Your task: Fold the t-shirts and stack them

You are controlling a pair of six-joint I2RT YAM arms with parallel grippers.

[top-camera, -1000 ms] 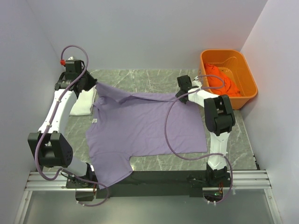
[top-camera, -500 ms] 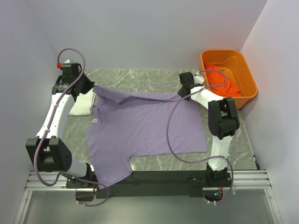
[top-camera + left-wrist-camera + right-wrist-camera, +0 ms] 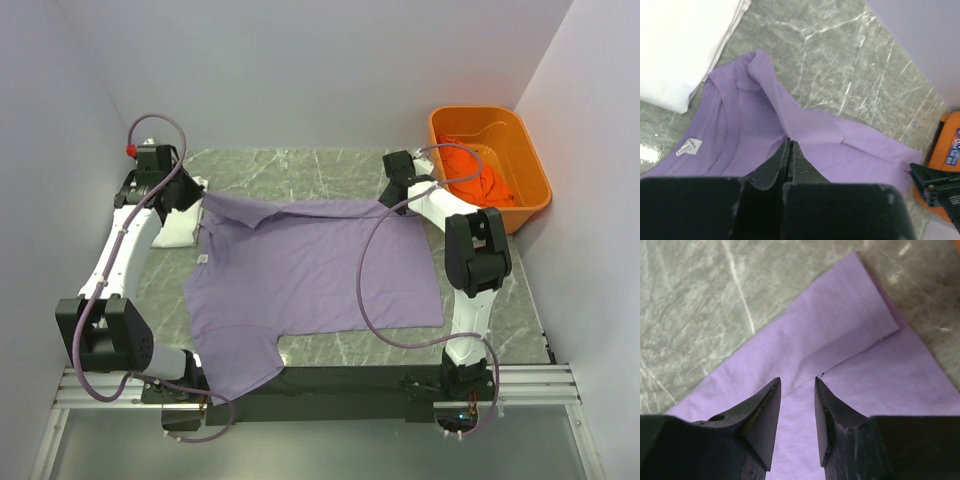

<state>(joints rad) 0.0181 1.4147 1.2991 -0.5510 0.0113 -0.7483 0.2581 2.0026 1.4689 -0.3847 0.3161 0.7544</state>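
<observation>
Grey marble table (image 3: 330, 165) between white walls, with the lavender t-shirt (image 3: 310, 270) spread across its middle, neck to the left and 1 sleeve hanging off the near edge. Its far edge is turned over into a narrow folded band running from 1 gripper to the other.

The left gripper (image 3: 190, 195) sits at the far-left end of that band, jaws clenched on a ridge of the lavender cloth that rises to its tips (image 3: 790, 142). Against the view 1 second back, it has shifted a little toward the near edge and the raised tent of cloth it held has dropped, so the fold lies flatter. The white t-shirt (image 3: 178, 228), already folded, lies just beside it on the left (image 3: 680, 45), next to the lavender collar and its small white label (image 3: 688, 146).

The right gripper (image 3: 392, 195) hovers at the far-right corner of the shirt. Its jaws, closed a second ago, are now released and stand apart (image 3: 797, 382), with the hem corner (image 3: 840, 340) flat on the marble beneath them and nothing between them.

The orange t-shirt (image 3: 480, 180) lies bunched in the orange tub (image 3: 535, 165) at the far right, unchanged.
</observation>
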